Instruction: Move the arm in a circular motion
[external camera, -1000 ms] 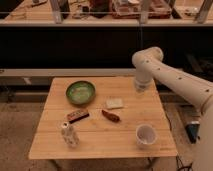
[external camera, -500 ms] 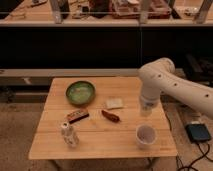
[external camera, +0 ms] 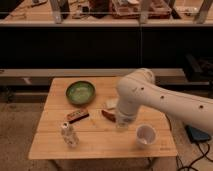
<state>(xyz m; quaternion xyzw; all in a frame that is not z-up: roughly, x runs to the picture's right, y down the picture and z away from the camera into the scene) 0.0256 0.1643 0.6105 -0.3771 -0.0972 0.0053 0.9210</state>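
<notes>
My cream-white arm [external camera: 165,100] with small dark dots reaches in from the right over the wooden table [external camera: 55,145]. Its bulbous elbow joint [external camera: 136,89] hangs above the table's back right edge. The gripper [external camera: 122,122] is the short pale tip pointing down, well above the tabletop, left of a white cup [external camera: 145,135]. It hides part of a white napkin [external camera: 111,103] and a red-brown item [external camera: 108,114].
A green bowl [external camera: 80,92] sits at the back left. A brown bar [external camera: 77,115] lies mid-left and a clear plastic bottle [external camera: 69,134] lies near the front left. A dark counter with shelves runs behind. A blue-grey object [external camera: 197,134] lies on the floor at right.
The arm has swung left and toward the front, from the table's right rear edge to over its middle, now partly covering the napkin and red-brown item.
</notes>
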